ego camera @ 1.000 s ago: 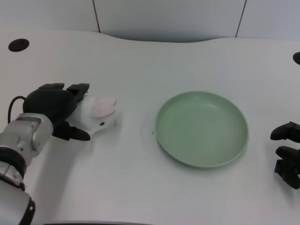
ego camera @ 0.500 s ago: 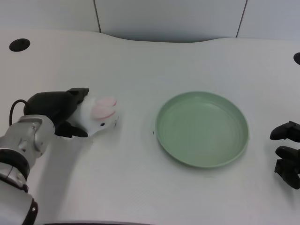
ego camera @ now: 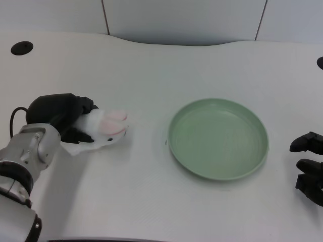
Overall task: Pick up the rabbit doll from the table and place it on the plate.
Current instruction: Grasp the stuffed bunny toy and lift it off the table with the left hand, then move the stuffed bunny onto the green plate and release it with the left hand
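The white rabbit doll (ego camera: 104, 129) with pink ears lies at the table's left, its ears pointing right toward the plate. My left hand (ego camera: 60, 117) grips its rear end, black fingers curled over its back and under its body. The doll looks slightly tilted up from the table; part of its body is hidden by the fingers. The green plate (ego camera: 218, 139) sits right of centre, with nothing in it, well apart from the doll.
My right hand (ego camera: 309, 166) rests at the right edge of the table. Dark round holes (ego camera: 21, 48) sit at the far left and far right of the tabletop. A grey wall panel runs along the back.
The fingers of my left hand have closed around the doll's rear. The doll has shifted slightly and tilted, its ears now angled more upward.
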### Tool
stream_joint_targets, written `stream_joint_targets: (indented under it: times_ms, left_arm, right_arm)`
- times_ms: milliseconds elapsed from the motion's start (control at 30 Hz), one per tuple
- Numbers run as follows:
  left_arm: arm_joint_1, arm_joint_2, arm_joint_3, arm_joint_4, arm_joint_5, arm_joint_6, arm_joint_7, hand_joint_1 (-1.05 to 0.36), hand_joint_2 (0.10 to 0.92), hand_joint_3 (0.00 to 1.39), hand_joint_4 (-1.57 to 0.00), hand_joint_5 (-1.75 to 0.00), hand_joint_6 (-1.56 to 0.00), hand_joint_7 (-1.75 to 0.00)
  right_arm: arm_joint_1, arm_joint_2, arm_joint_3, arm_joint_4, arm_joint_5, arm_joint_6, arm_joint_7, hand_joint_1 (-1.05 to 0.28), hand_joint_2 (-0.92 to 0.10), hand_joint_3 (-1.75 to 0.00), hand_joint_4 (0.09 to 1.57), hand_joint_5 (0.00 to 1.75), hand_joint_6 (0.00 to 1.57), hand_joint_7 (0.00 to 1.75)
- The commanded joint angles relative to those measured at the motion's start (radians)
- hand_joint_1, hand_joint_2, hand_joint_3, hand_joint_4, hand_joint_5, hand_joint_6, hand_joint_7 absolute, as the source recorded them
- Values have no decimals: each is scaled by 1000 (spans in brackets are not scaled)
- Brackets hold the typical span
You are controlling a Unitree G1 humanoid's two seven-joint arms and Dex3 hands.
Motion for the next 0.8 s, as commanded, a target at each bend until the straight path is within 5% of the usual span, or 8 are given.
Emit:
stream_joint_targets:
  times_ms: [33,200,300,467,600,733,800]
  left_arm:
    - [-9,15,15,-5,-21,-72,49,-163,862,0,-679,-1141,-1144,-90]
    - [-63,6,8,-13,-23,-141,78,-149,841,1,-694,-1184,-1168,-104]
    - [-103,0,1,-15,-20,-165,78,-160,861,11,-676,-1175,-1155,-102]
    - [-166,-23,-17,-19,-13,-193,67,-169,862,2,-699,-1094,-1136,-95]
    - [-198,-55,-46,-18,3,-202,78,-162,852,4,-715,-1106,-1148,-102]
    - [-217,-101,-60,-16,3,-210,64,-156,884,6,-655,-1215,-1138,-114]
    - [-219,-127,-68,-16,5,-216,65,-134,882,3,-653,-1202,-1136,-133]
  right_arm:
    - [2,-10,0,3,5,-2,-7,-377,-917,-28,1284,1746,538,1746]
    - [6,-9,4,-8,0,-4,-31,-361,-916,-26,1170,1746,414,1746]
    - [7,-5,4,-9,3,0,-30,-353,-916,-29,1257,1746,508,1746]
    - [6,-4,6,-13,4,12,-29,-345,-919,-43,1291,1746,450,1746]
    - [6,-4,8,-12,-1,16,-47,-362,-916,-33,1239,1746,476,1746]
    - [5,0,5,-18,3,45,-79,-347,-902,-17,1144,1746,393,1746]
    - [6,3,6,-21,6,42,-67,-341,-912,-19,1195,1746,411,1746]
